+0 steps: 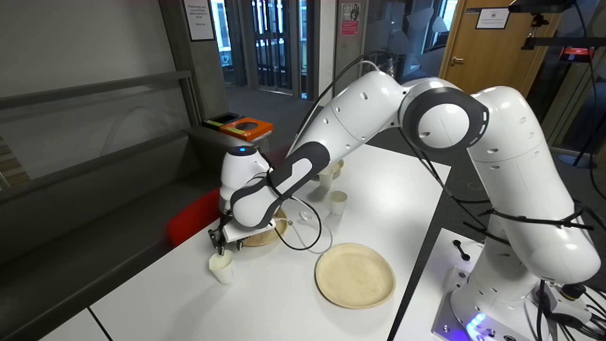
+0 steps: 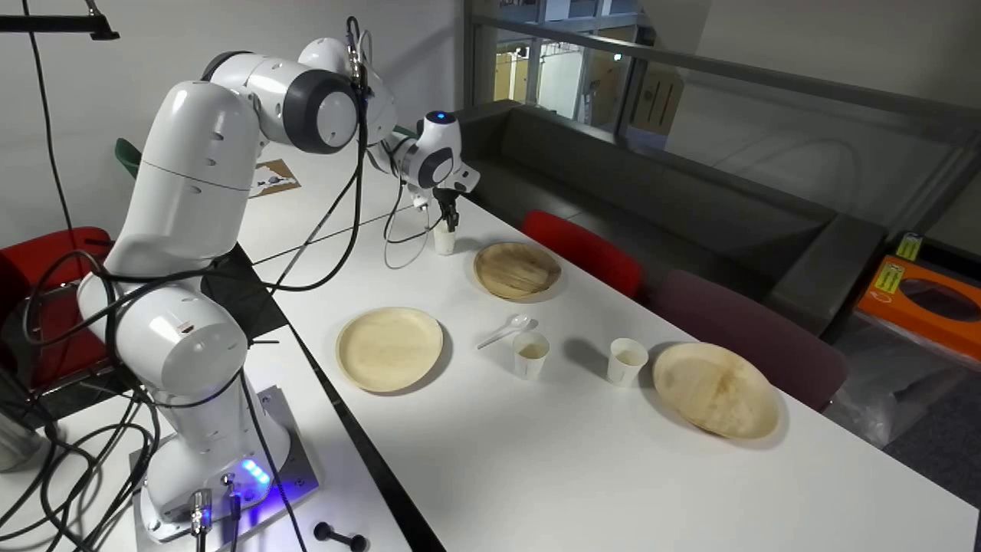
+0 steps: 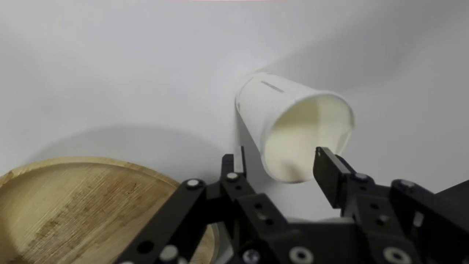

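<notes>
Jaws parted near cup (image 3: 289, 124), exterior-only spoon (image 2: 514, 326)

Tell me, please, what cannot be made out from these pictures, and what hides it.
Cup: wrist view, part of its rim is behind the gripper; contact can't be told.
Plate beside it: wrist view, cut off by the left and bottom edges, partly covered by the gripper.
Far plate: in an exterior view, partly hidden by the arm and another cup.
Door notice: in an exterior view, print too small to read.
</notes>
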